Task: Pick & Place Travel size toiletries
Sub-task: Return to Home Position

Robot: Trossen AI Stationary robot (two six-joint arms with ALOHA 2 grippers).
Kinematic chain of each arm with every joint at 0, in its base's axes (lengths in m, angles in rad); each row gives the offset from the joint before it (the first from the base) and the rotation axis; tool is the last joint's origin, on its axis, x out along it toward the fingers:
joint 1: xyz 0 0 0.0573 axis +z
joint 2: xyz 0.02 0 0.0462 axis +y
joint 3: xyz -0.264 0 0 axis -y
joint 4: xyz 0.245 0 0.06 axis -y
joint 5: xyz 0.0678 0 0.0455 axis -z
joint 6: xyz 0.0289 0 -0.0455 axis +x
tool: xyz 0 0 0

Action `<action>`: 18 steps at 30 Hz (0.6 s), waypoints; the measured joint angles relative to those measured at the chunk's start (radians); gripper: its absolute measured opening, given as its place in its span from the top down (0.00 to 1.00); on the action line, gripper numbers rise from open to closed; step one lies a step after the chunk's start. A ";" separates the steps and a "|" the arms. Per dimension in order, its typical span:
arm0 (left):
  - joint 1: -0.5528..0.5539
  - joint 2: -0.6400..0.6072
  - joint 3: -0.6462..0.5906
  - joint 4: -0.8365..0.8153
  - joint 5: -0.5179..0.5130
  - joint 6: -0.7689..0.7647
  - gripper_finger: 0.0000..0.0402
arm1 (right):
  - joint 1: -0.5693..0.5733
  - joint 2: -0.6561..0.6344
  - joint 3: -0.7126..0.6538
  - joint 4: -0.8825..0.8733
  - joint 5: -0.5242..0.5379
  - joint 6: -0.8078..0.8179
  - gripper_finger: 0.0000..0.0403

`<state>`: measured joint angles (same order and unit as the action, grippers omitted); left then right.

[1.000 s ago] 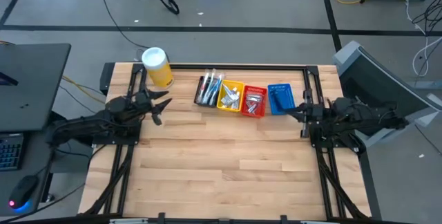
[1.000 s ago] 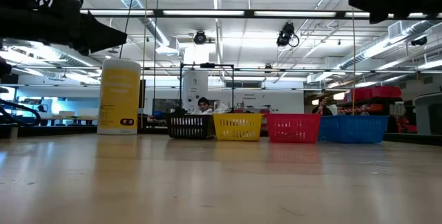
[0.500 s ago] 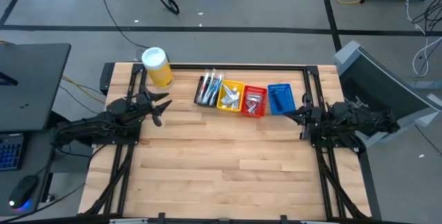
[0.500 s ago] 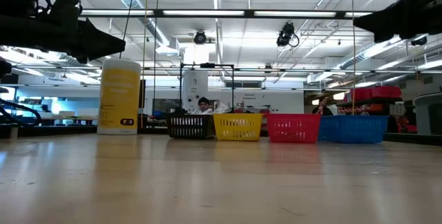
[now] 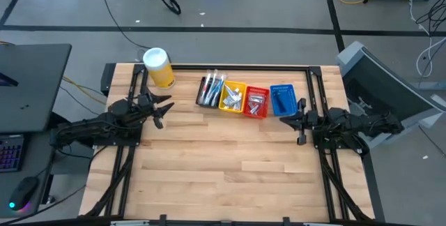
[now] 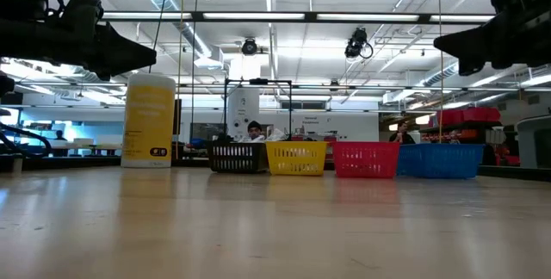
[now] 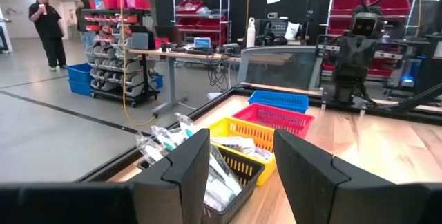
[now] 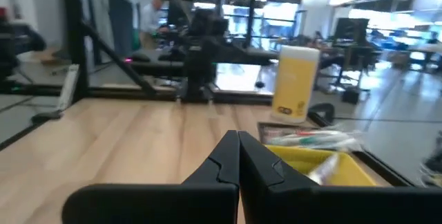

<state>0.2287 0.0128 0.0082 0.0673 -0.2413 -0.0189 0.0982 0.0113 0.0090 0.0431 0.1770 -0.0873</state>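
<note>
Toiletries [image 5: 212,86]: all that show lie inside the row of baskets at the table's [image 5: 223,170] far edge.
Black basket [image 5: 203,92]: toothbrushes and pale wrapped pieces stick up past its rim.
Yellow basket [image 5: 224,101]: white tubes.
Red basket [image 5: 263,107]: small silvery pieces.
Blue basket [image 5: 283,88]: dark blue contents, too small to name.
Left gripper [image 5: 164,107]: jaws spread, empty, near the yellow canister [image 5: 158,68].
Right gripper [image 5: 287,114]: jaws pressed together on nothing, just beside the blue basket.
Step in hand: likely retreat to rest; sorting looks finished.
Doing it well: draw both arms back and away from the row, right fingers clear of the blue rim, left clear of the canister.
</note>
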 joint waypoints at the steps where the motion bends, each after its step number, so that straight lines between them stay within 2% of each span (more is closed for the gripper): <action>1: 0.000 0.000 0.000 0.000 0.000 -0.002 0.58 | 0.000 0.001 0.000 0.000 -0.017 -0.002 1.00; 18: 0.000 0.000 -0.001 0.003 -0.005 0.015 0.58 | 0.000 0.004 0.000 -0.009 -0.031 -0.007 1.00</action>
<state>0.2288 0.0128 0.0074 0.0708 -0.2461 -0.0040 0.0979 0.0151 0.0093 0.0342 0.1463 -0.0940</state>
